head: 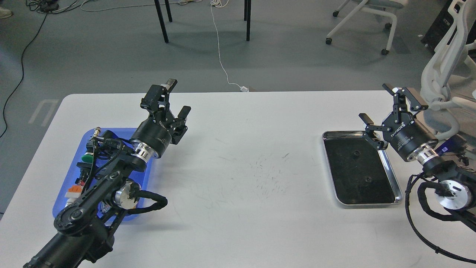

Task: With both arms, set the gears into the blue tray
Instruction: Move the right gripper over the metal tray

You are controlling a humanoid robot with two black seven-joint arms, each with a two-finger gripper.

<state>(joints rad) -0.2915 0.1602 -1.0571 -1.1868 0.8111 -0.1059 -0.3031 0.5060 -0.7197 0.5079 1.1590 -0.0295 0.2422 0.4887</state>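
Note:
Two small black gears (356,153) (368,179) lie apart on the dark bottom of a steel tray (394,178) at the right. The blue tray (70,175) sits at the left, largely covered by my left arm. My left gripper (177,97) hovers open above the table just beyond the blue tray's far right corner, holding nothing. My right gripper (386,107) is open too, raised over the steel tray's far right corner, with nothing between its fingers.
Push-button switches with green (87,158) and red caps and other small parts lie in the blue tray beside my left arm. A white office chair (442,82) stands close to the table's right far corner. Scuff marks cover the table's middle.

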